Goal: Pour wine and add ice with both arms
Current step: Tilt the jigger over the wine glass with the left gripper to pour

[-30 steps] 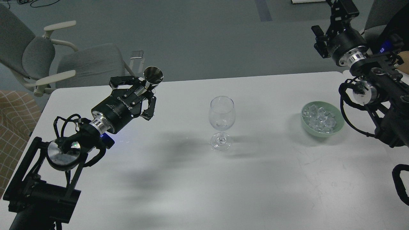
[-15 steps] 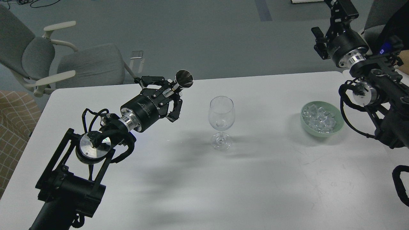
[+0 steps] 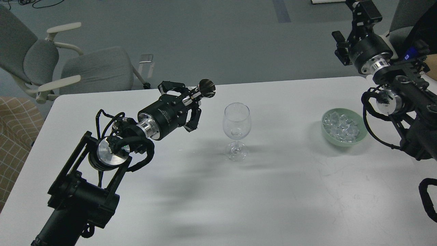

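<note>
An empty clear wine glass [image 3: 236, 126] stands upright near the middle of the white table [image 3: 280, 191]. My left gripper [image 3: 191, 99] is shut on a small shiny metal cup [image 3: 206, 92], tilted with its mouth toward the glass, a short way left of the rim. A pale green bowl [image 3: 362, 135] at the right holds several pieces of clear ice [image 3: 342, 127]. My right gripper [image 3: 353, 20] is raised at the top right, above and behind the bowl; its fingers look spread with nothing between them.
Grey office chairs [image 3: 92, 70] stand beyond the table's far left edge. A tan checked cushion [image 3: 13, 136] sits off the table's left side. The right arm's elbow and cables [image 3: 392, 102] hang beside the bowl.
My left arm has moved right and forward with the metal cup, bringing it from far left to just beside the glass rim and tipping it more. The right gripper barely moved.
</note>
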